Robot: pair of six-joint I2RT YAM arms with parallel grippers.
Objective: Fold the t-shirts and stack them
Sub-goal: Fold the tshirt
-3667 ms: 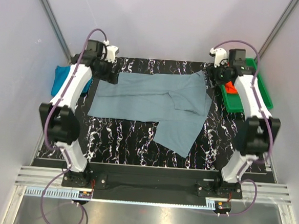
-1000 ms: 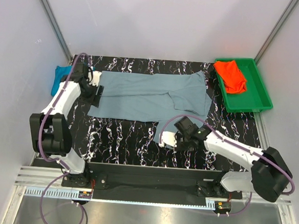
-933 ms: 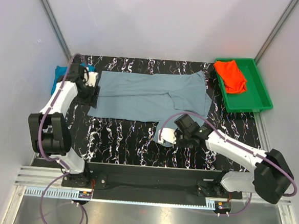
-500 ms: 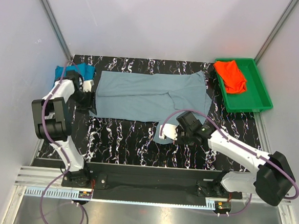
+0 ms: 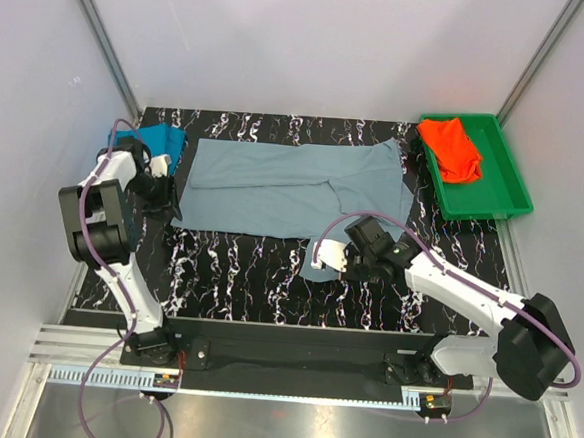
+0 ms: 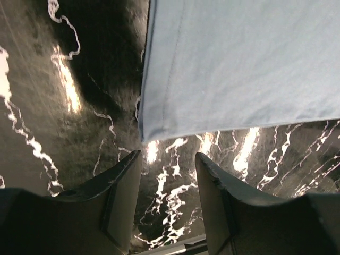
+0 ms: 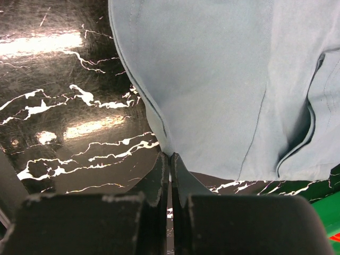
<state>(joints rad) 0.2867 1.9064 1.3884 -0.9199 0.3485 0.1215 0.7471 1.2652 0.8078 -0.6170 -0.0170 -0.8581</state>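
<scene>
On the black marbled surface [image 5: 248, 276] the grey-blue shirt [image 5: 294, 184] lies spread across the far half, with its near right flap hanging toward us. The green tray [image 5: 503, 206] at the far right holds the orange shirt [image 5: 452, 150], and the teal shirt [image 5: 165, 138] sits bunched at the far left corner. Our right hand [image 7: 170, 156] is pinched fully closed on the grey-blue shirt's near hem. Our left hand [image 6: 167, 155] stands half open over bare surface, holding nothing, with the shirt's near left corner just ahead of it. To fold cleanly, we judge the left should take that corner first, then both should lift together with the hem taut.
</scene>
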